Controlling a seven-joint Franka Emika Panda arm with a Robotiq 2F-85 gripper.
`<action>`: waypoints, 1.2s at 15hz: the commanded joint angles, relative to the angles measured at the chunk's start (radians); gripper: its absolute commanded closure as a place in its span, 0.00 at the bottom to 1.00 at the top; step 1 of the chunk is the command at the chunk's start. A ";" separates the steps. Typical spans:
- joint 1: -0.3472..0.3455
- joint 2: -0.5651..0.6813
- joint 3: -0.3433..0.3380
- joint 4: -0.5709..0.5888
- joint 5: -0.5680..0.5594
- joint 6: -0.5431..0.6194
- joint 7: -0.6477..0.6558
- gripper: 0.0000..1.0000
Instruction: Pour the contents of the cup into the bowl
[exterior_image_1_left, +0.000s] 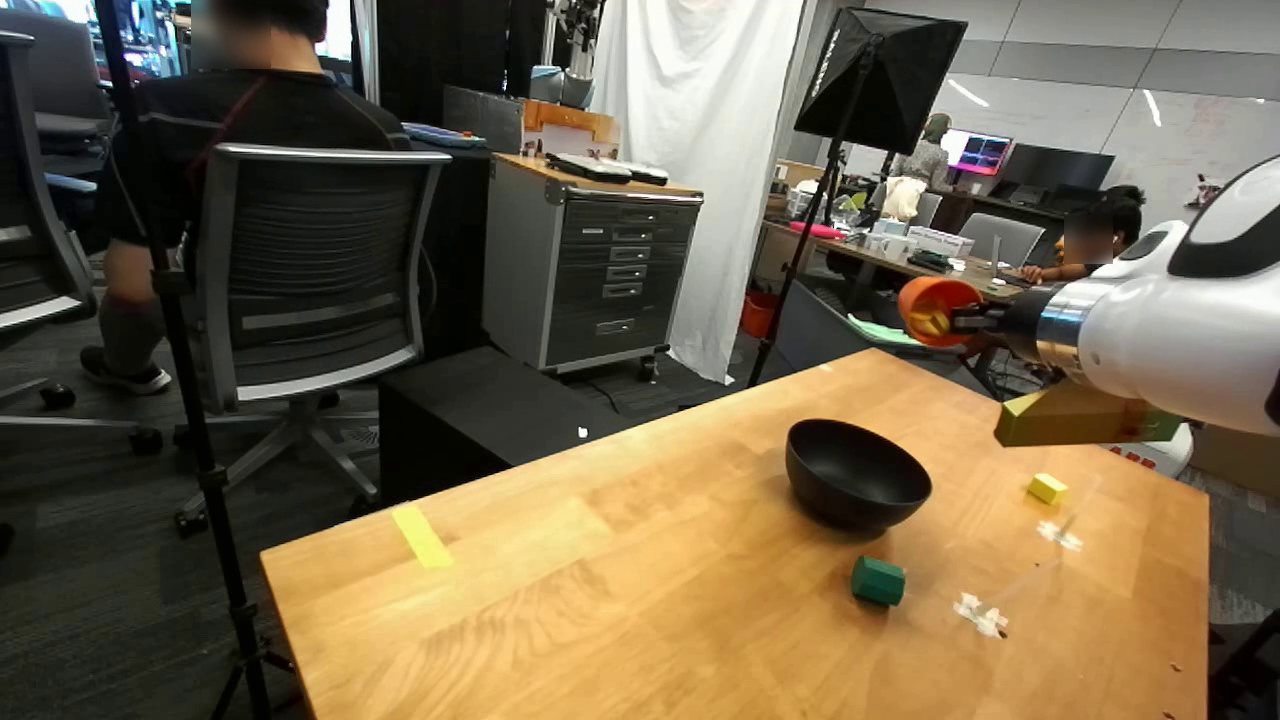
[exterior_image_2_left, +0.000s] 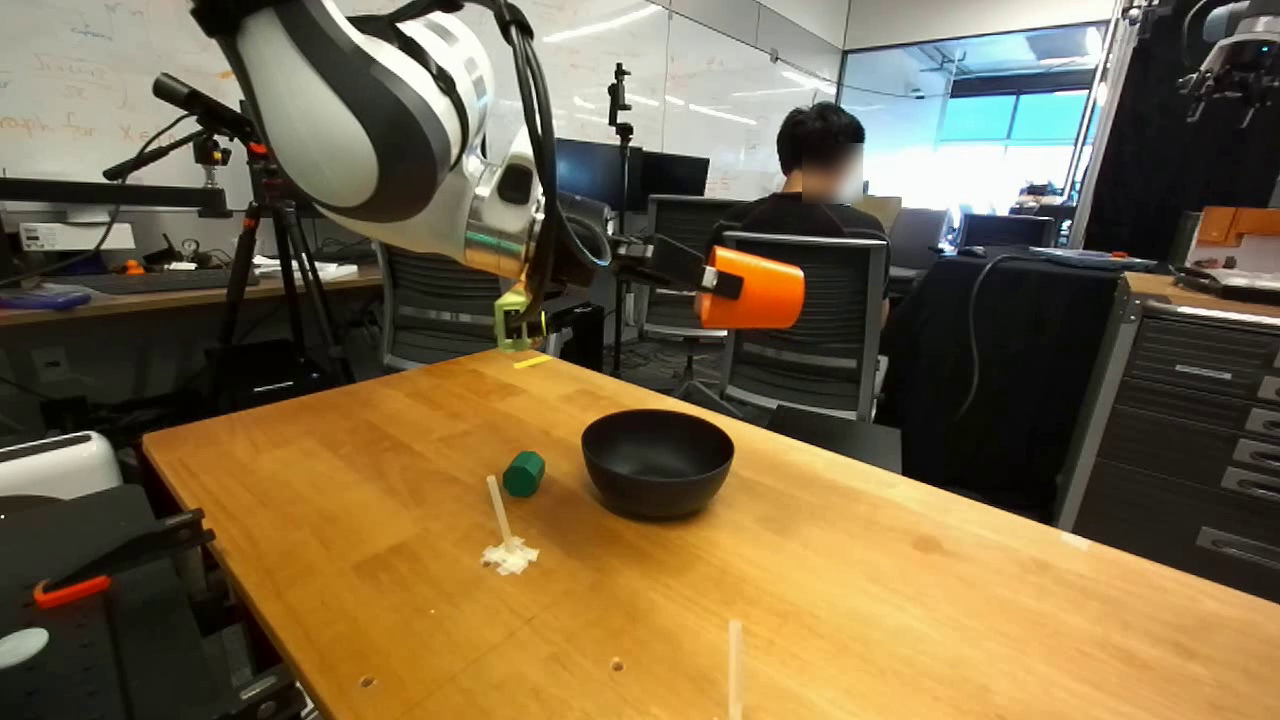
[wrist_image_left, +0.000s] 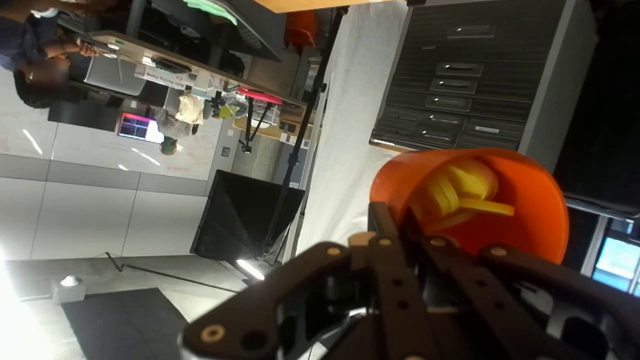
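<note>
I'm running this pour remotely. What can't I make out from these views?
Contents: exact count, wrist view; pieces overlap.
Contents again, in an exterior view: hidden by the cup.
Bowl: near part of the inside, both exterior views; hidden by its rim.
Pale rod, in an exterior view: lower end cut off by the bottom edge.

The rounded white plastic arm (exterior_image_1_left: 1170, 330) has dark grey panels (exterior_image_2_left: 395, 140), a shiny silver metal collar (exterior_image_2_left: 495, 225), thick black cables (exterior_image_2_left: 541, 125) and an angular yellow-green bracket (exterior_image_1_left: 1060, 420); flat bars (wrist_image_left: 399, 294) (dotted with pale round screws (wrist_image_left: 498, 251)) form the black gripper (wrist_image_left: 398, 217).
</note>
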 joint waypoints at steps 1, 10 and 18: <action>-0.011 -0.036 0.027 -0.029 -0.048 -0.066 -0.017 0.98; -0.013 -0.034 0.030 -0.033 -0.083 -0.079 -0.058 0.98; -0.014 -0.034 0.030 -0.034 -0.080 -0.074 -0.117 0.98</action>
